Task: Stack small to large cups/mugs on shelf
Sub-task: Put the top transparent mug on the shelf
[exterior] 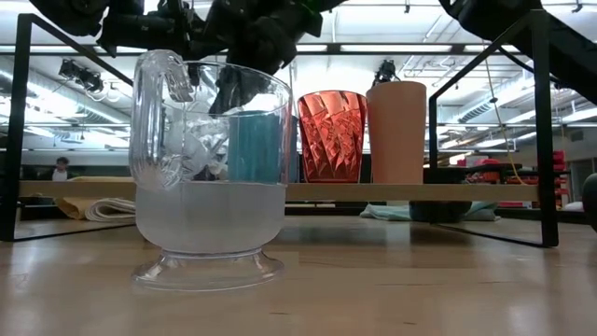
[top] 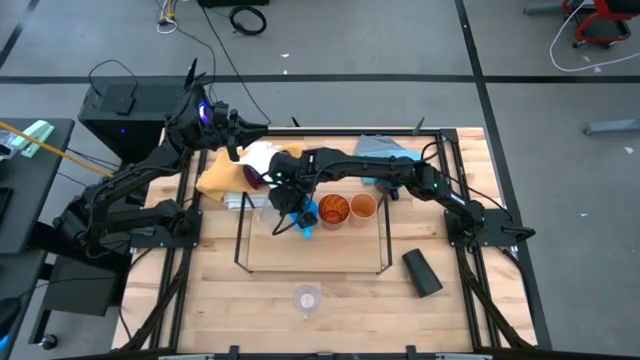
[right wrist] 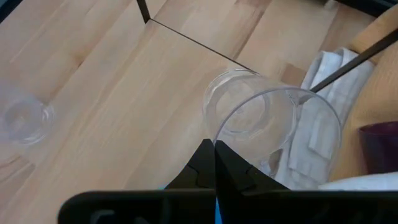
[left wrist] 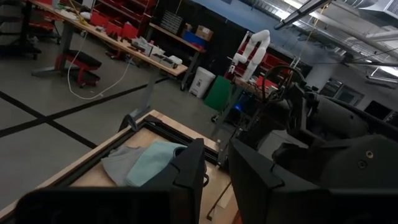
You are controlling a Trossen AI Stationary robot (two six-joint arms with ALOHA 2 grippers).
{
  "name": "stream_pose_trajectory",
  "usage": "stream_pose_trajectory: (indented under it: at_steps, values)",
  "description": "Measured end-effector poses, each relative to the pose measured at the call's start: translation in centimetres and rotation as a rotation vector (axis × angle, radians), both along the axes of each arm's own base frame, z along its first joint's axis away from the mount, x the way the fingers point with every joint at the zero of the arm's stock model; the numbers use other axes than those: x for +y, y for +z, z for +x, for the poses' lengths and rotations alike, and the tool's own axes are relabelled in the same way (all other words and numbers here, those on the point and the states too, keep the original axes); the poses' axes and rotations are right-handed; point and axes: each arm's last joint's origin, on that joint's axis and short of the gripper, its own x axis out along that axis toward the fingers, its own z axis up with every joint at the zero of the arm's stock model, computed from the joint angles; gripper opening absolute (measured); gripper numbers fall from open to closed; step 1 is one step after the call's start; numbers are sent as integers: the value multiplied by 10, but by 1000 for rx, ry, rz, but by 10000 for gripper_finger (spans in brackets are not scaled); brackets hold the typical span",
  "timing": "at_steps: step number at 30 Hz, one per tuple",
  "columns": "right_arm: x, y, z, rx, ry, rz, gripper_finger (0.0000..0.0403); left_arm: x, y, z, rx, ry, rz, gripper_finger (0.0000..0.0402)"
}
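On the wire shelf (top: 240, 262) stand a light-blue mug (exterior: 254, 145), an amber tumbler (top: 333, 211) and a small orange cup (top: 363, 207) in a row. My right gripper (top: 284, 205) reaches in at the shelf's left end, beside the blue mug, shut on a clear cup (right wrist: 273, 124). Another clear mug (top: 307, 297) stands on the table near its front edge. A purple tumbler (right wrist: 380, 144) shows by the cloths. The black cup (top: 422, 271) lies on its side at the right. My left gripper (top: 240, 148) hovers at the back left, fingers apart, with nothing between them. My right gripper pinches the clear cup's rim (right wrist: 217, 138) between its two fingers. The fingers slant down from the table's right side. The cup tilts away from the fingers, mouth toward the wrist camera. Whether its base touches the shelf I cannot tell.
A yellow cloth (top: 218, 176) and a white cloth (top: 262, 158) lie at the back left under my left arm. A blue cloth (top: 385, 147) lies at the back. Black frame rails (top: 462, 200) run along the table's sides. Bare wood lies inside the shelf's near half.
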Motion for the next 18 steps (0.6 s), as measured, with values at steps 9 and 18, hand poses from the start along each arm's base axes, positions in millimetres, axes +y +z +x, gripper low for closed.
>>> stream_pose_trajectory:
  at_steps: [9, 18]
  values:
    - [0, 0, 0, -1, 13, -27, 0, 0, 0, 0, 0, 0, 2, 85]
    - [3, -3, -5, 44, 38, -82, 0, 0, 0, 0, 4, 1, 17, 80]
